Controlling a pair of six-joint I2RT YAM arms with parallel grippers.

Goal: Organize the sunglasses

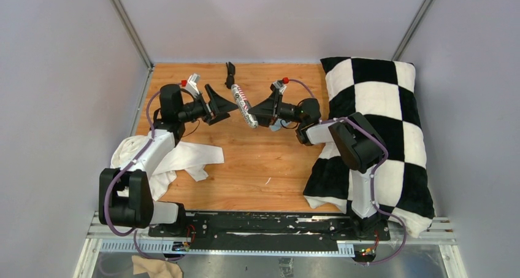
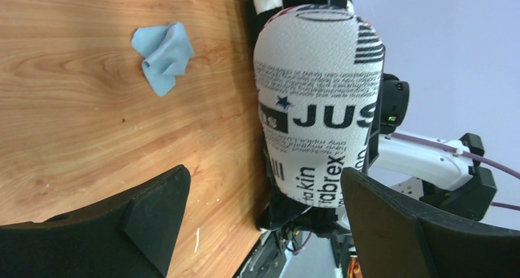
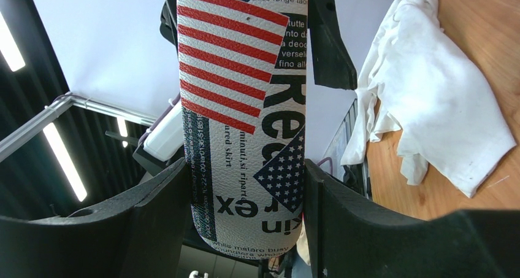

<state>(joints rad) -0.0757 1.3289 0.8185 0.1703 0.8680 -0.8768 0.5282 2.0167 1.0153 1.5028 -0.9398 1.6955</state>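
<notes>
The sunglasses (image 1: 230,75), black and folded, lie at the back edge of the table, apart from both arms. Above the table's middle, my right gripper (image 1: 256,113) (image 3: 245,216) is shut on one end of the printed case (image 1: 243,106) (image 3: 242,106), which has red stripes and lettering. My left gripper (image 1: 228,105) (image 2: 263,223) stands wide open at the case's (image 2: 316,106) other end. Its fingers (image 2: 153,210) are on either side and do not touch it. A crumpled light-blue cloth (image 2: 163,56) lies on the wood below the right gripper.
A black-and-white checkered pillow (image 1: 380,124) covers the right side of the table. A rumpled white cloth (image 1: 165,158) (image 3: 435,94) lies at the left by the left arm. Grey walls close in the back and sides.
</notes>
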